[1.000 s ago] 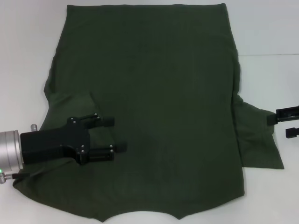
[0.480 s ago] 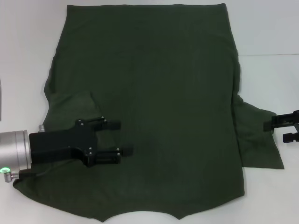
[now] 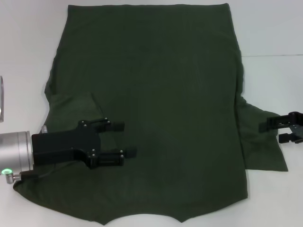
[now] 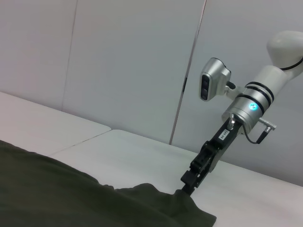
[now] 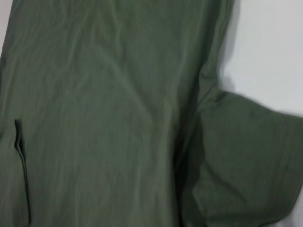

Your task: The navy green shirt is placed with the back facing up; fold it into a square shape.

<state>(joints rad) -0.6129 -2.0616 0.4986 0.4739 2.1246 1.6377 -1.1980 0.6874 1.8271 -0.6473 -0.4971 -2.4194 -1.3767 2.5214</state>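
The navy green shirt (image 3: 161, 94) lies spread flat on the white table (image 3: 274, 28) and covers most of the head view. Its left sleeve (image 3: 71, 109) is folded in onto the body, while its right sleeve (image 3: 260, 146) sticks out flat. My left gripper (image 3: 127, 139) hovers open over the shirt's lower left part, fingers pointing right, with nothing between them. My right gripper (image 3: 273, 132) is open at the outer edge of the right sleeve. In the left wrist view the right gripper (image 4: 191, 182) tips down onto the sleeve's edge (image 4: 189, 210). The right wrist view shows the shirt (image 5: 104, 94), sleeve and some bare table.
Bare white table shows to the right of the shirt and along the far left edge (image 3: 23, 56). Grey wall panels (image 4: 118, 61) stand behind the table in the left wrist view.
The left gripper slid a little to the right over the shirt. The right gripper came in leftward from the frame's edge and tilted down onto the right sleeve's outer edge.
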